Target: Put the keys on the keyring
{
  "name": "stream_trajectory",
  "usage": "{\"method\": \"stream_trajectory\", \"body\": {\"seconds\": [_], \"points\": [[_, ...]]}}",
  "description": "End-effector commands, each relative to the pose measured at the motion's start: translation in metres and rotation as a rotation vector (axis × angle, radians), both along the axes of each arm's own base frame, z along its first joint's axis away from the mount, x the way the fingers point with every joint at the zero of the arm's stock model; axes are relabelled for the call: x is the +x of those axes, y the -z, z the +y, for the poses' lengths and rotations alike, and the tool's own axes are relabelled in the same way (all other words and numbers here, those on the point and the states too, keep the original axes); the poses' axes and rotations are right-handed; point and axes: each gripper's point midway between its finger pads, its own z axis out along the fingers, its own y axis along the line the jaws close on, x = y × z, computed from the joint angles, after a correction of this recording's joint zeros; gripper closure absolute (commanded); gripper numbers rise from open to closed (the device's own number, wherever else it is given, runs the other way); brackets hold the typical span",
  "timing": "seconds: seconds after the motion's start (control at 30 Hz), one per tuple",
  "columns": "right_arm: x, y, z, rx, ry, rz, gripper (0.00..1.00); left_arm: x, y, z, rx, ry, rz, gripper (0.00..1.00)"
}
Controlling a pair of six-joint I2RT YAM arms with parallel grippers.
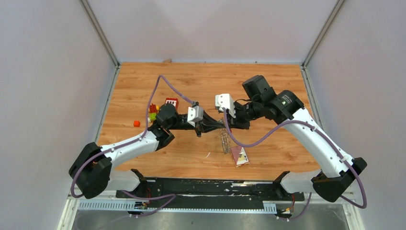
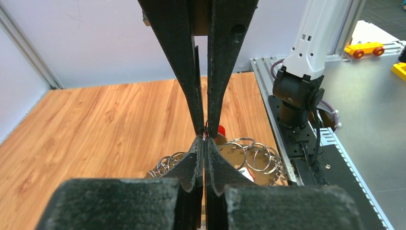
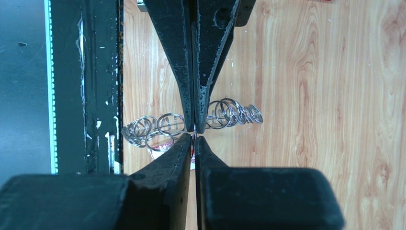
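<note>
Where the left gripper (image 2: pixel 204 140) and the right gripper (image 3: pixel 194 138) meet tip to tip over the middle of the table (image 1: pixel 268 86), the keyring (image 3: pixel 230 113) sits right by their tips. It looks like a long bunch of thin, shiny silver wire loops, one next to the other, in a bent row. From above it is a thin grey line that runs from the tips toward the near edge. Its near end is just beside the maroon card (image 1: pixel 239 155). I cannot tell if it hangs or lies on the wood. The left gripper is squeezed tight, with no gap to see; the right one is open just a crack. A tiny bit of red shows between the tips, too small to tell what it is. The red block (image 1: pixel 171 102) is well apart, off to the left side.
</note>
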Motion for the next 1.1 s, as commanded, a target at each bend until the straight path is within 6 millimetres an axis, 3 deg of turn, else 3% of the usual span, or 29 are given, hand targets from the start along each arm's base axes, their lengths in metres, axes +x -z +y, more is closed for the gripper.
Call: {"method": "stream_trajectory", "body": {"seconds": [0.0,0.27,0.53,0.83,1.07], "points": [[0.006,-0.02,0.005,0.071,0.015,-0.065,0.87,-0.001,-0.013,0.004,-0.042,-0.018,0.003,1.0],[-0.003,-0.025,-0.003,0.156,0.009,-0.039,0.63,-0.009,-0.016,0.01,-0.075,-0.015,0.034,1.0],[-0.011,-0.019,0.001,0.301,-0.021,0.072,0.51,-0.01,-0.015,0.013,-0.068,-0.027,0.037,1.0],[-0.012,-0.007,0.009,0.36,-0.038,0.189,0.53,-0.004,-0.011,0.012,-0.051,-0.052,0.036,1.0],[-0.001,0.006,0.01,0.355,0.0,0.227,0.63,-0.003,-0.011,0.013,-0.047,-0.062,0.03,1.0]]}}
